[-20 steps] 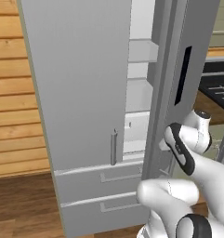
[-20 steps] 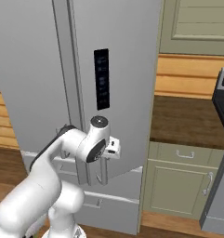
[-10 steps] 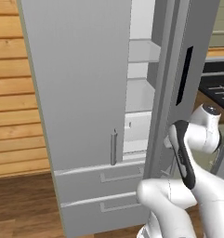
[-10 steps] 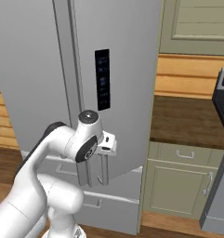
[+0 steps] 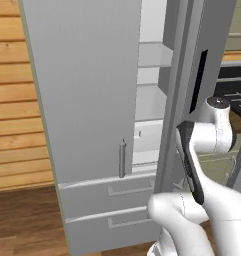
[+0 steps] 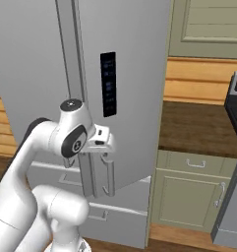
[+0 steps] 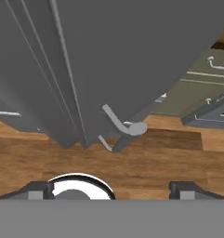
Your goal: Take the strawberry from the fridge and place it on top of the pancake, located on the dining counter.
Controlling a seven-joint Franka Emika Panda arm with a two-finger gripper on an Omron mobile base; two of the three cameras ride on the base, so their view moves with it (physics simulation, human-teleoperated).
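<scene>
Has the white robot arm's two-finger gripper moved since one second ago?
Yes. In the right base view the gripper has shifted slightly left and up, nearer the dark display panel on the light-grey fridge.

Green-grey cabinets point(image 6: 189, 194) beside wooden floor point(image 7: 146, 162)

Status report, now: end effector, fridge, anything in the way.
End effector open, holding nothing, by the right door handle. Fridge right door swung open, shelves showing; strawberry not spotted. Left door shut.
</scene>
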